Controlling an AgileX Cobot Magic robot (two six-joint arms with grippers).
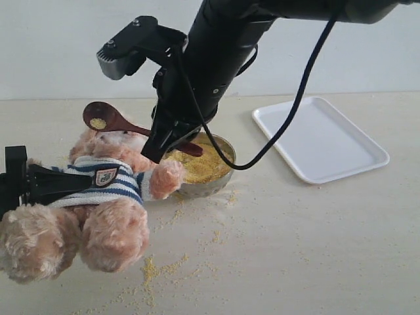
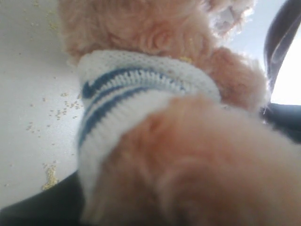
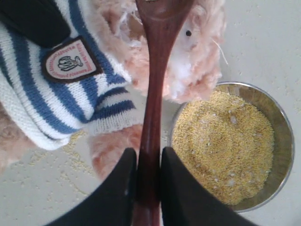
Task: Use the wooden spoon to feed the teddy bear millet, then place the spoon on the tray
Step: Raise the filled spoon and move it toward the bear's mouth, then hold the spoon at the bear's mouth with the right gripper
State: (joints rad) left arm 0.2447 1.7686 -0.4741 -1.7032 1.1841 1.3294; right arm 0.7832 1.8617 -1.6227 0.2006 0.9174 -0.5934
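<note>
The teddy bear [image 1: 108,190] leans back at the left in its striped shirt [image 3: 56,89]. My left gripper [image 1: 73,182] is shut round its torso, and the plush fills the left wrist view [image 2: 188,155]. My right gripper [image 3: 148,157] is shut on the handle of the wooden spoon [image 3: 153,94]. The spoon's oval bowl [image 1: 100,118] carries a few yellow grains and hovers at the bear's head [image 1: 115,141]. The metal bowl [image 1: 226,174] right beside the bear's arm holds a heap of millet [image 3: 221,146]. The white tray [image 1: 319,136] lies at the right, bare.
Loose millet grains [image 1: 157,266] are scattered over the pale table in front of the bowl and the bear. The right arm [image 1: 210,59] and its black cable [image 1: 298,98] hang over the bowl. A pale wall runs along the back.
</note>
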